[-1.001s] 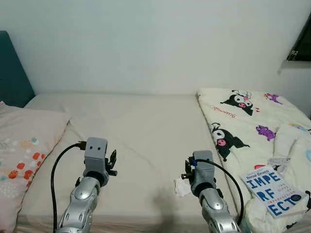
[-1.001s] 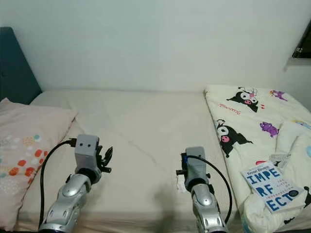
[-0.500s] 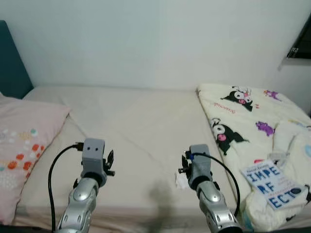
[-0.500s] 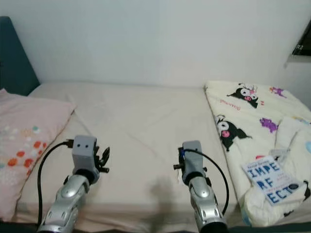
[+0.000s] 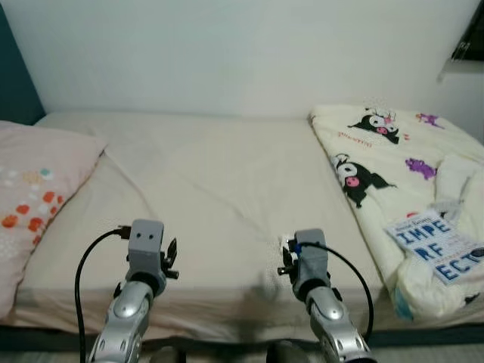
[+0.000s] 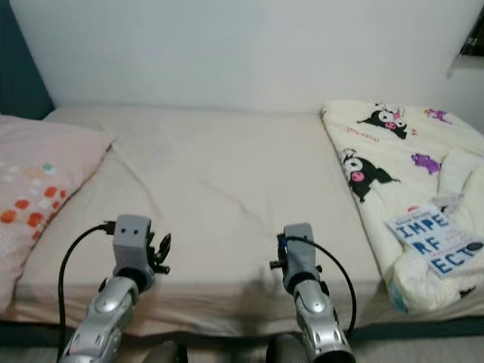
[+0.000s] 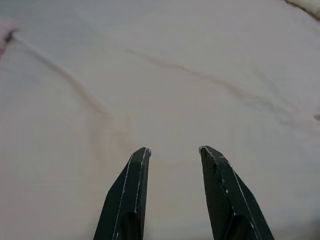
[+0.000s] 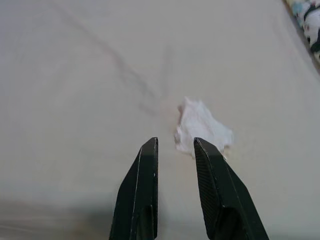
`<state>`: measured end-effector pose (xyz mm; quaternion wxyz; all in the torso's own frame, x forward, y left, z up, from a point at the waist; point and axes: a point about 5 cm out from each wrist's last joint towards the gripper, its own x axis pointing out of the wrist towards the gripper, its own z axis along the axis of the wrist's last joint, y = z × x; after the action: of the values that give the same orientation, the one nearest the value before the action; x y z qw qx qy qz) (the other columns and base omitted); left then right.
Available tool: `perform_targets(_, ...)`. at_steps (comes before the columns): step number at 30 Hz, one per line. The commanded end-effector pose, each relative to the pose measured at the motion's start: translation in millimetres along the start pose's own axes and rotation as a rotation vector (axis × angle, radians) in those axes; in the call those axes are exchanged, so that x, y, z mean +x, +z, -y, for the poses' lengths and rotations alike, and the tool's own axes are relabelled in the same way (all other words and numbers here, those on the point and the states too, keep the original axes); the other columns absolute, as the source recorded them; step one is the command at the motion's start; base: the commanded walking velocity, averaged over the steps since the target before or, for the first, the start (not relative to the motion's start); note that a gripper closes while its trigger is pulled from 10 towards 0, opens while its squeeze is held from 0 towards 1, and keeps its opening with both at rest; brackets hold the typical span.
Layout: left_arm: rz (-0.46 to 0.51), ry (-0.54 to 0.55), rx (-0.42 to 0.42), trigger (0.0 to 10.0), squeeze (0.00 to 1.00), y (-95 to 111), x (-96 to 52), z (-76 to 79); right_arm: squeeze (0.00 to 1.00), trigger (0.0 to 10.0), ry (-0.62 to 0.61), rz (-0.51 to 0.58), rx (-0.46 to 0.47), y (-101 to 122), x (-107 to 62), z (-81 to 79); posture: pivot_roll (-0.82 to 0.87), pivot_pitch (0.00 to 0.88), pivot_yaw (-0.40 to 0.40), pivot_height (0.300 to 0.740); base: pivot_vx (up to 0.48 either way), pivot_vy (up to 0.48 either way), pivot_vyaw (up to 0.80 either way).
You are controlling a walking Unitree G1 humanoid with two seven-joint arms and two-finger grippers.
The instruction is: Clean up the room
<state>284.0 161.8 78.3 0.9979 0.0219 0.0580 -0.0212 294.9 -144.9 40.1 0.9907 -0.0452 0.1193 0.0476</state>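
Camera view had pulled back since the earlier frames: near edge of the cream-sheeted bed (image 5: 212, 189) now visible, both arms about as high in view as before. Right tool (image 8: 175, 142), fingers slightly spread and gripping nothing, hovered just short of a small crumpled white tissue (image 8: 202, 127) lying on the sheet near the bed's near edge. Left tool (image 7: 172, 150), fingers spread and empty, over bare sheet. Blue-lettered white book (image 5: 439, 246) lay on the cartoon-print quilt (image 5: 386, 151) at right; pink spotted pillow (image 5: 34, 178) at left.

Pillow (image 5: 34, 181), bed (image 5: 219, 189), white wall (image 5: 227, 53).
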Motion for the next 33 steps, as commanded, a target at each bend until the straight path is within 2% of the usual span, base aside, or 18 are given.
perform_targets(1,0.003,-0.006,0.012,10.0,0.00,0.6,-0.7,2.9,0.00,10.0,0.003,-0.035,-0.002,-6.3,-0.9,0.2,0.03,0.048,-0.091,0.606,0.000,0.000,0.00)
perform_targets(7,0.006,-0.007,0.013,10.0,0.00,1.5,-1.8,1.9,0.00,10.0,0.020,-0.034,0.009,-5.2,1.6,-3.0,0.04,0.069,-0.089,0.596,0.000,0.000,0.00)
perform_targets(10,0.008,-0.007,0.014,10.0,0.00,0.9,-6.5,-0.3,0.00,10.0,0.017,0.009,-0.005,7.0,11.7,-4.6,0.04,0.092,-0.088,0.591,0.000,0.000,0.00)
perform_targets(15,0.019,-0.019,0.003,10.0,0.00,2.4,-11.2,0.5,0.00,10.0,0.002,0.019,0.024,11.0,17.9,-1.9,0.06,0.121,-0.099,0.591,0.000,0.000,0.00)
perform_targets(16,0.039,-0.050,-0.009,10.0,0.00,5.5,-15.5,3.2,0.40,10.0,-0.008,0.015,0.046,13.0,22.4,1.0,0.07,0.136,-0.103,0.591,0.000,0.000,0.00)
perform_targets(17,0.053,-0.073,-0.017,10.0,0.00,7.8,-18.6,5.2,1.00,10.0,-0.015,0.011,0.061,14.5,25.3,2.9,0.07,0.136,-0.103,0.591,0.000,0.000,0.00)
perform_targets(20,0.153,-0.273,-0.056,10.0,0.00,26.6,-35.5,17.9,1.00,10.0,-0.056,0.012,0.087,24.5,34.6,11.7,0.09,0.168,-0.104,0.591,0.000,0.000,0.00)
perform_targets(23,0.166,-0.322,-0.047,10.0,0.00,29.9,-40.3,20.1,1.00,10.0,-0.075,0.006,0.092,26.7,36.7,14.6,0.10,0.180,-0.102,0.591,0.000,0.000,0.00)
perform_targets(24,0.172,-0.373,-0.021,10.0,0.00,32.5,-45.7,20.7,1.00,10.0,-0.093,0.004,0.096,29.7,38.9,18.6,0.12,0.198,-0.099,0.591,0.000,0.000,0.00)
perform_targets(25,0.172,-0.373,-0.021,10.0,0.00,32.5,-45.7,20.7,1.00,10.0,-0.093,0.004,0.096,29.7,38.9,18.6,0.12,0.198,-0.099,0.591,0.000,0.000,0.00)
perform_targets(26,0.170,-0.450,0.024,10.0,0.00,35.9,-53.8,19.8,1.00,10.0,-0.128,-0.007,0.123,33.3,42.0,26.5,0.14,0.215,-0.101,0.591,0.000,0.000,0.00)
perform_targets(33,0.165,-0.513,0.061,10.0,0.00,41.9,-63.6,19.5,1.00,10.0,-0.141,-0.030,0.134,33.5,44.1,32.9,0.19,0.257,-0.097,0.591,0.000,0.000,0.00)
